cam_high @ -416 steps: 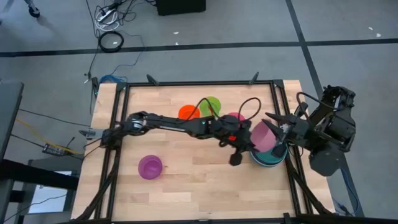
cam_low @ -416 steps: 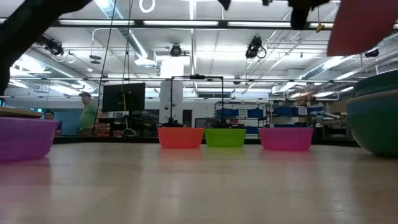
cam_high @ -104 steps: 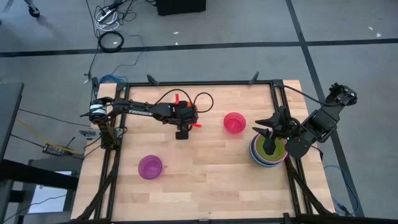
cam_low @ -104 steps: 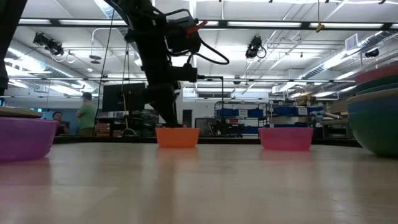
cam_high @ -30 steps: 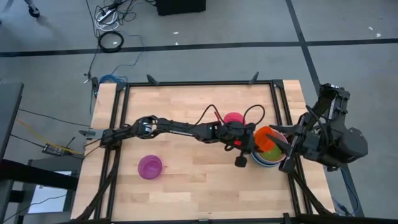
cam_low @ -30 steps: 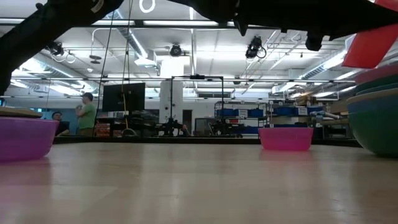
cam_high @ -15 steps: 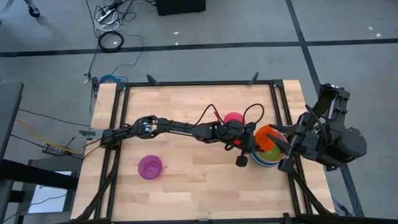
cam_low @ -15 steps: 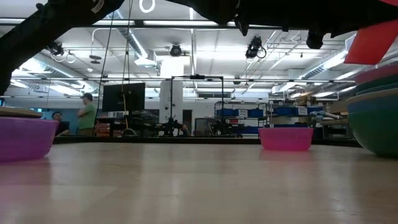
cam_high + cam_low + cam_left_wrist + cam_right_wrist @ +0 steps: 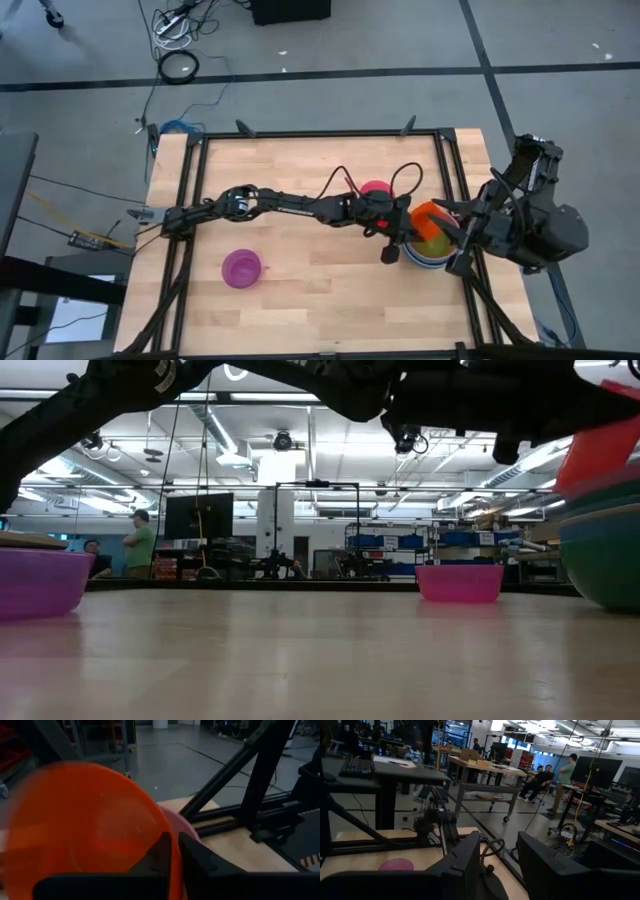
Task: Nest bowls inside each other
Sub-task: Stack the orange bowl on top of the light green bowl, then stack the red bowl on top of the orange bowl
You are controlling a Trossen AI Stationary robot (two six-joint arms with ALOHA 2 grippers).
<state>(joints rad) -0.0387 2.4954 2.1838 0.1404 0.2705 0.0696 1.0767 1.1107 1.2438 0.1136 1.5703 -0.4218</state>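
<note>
My left arm reaches across the table, and my left gripper (image 9: pixel 410 232) is shut on an orange bowl (image 9: pixel 430 220) that is tilted over a stack of nested bowls (image 9: pixel 425 261) at the right. The stack's outer bowl is teal (image 9: pixel 603 555), and lime shows inside it. The low view has the orange bowl (image 9: pixel 603 452) just above the stack. A pink bowl (image 9: pixel 375 189) stands on its base behind the left arm. A purple bowl (image 9: pixel 241 268) stands near the front left. My right gripper (image 9: pixel 452 238) is open beside the stack's right side, with nothing between its fingers (image 9: pixel 498 855). My left gripper pinches the orange bowl's rim (image 9: pixel 175 862) between its two fingers, one finger on each face of the wall. The fingers come nearly level from the table's left. The bowl is tilted on edge over the stack; I cannot tell whether it touches the bowls below.
Black frame rails (image 9: pixel 447 160) run along the table's edges. Bare wood lies between the purple bowl and the stack. Beyond the table are workbenches, with people (image 9: pixel 139 545) standing and sitting far off.
The orange bowl has sunk a little toward the stack with my left gripper and has tipped slightly. My right arm has kept still.
</note>
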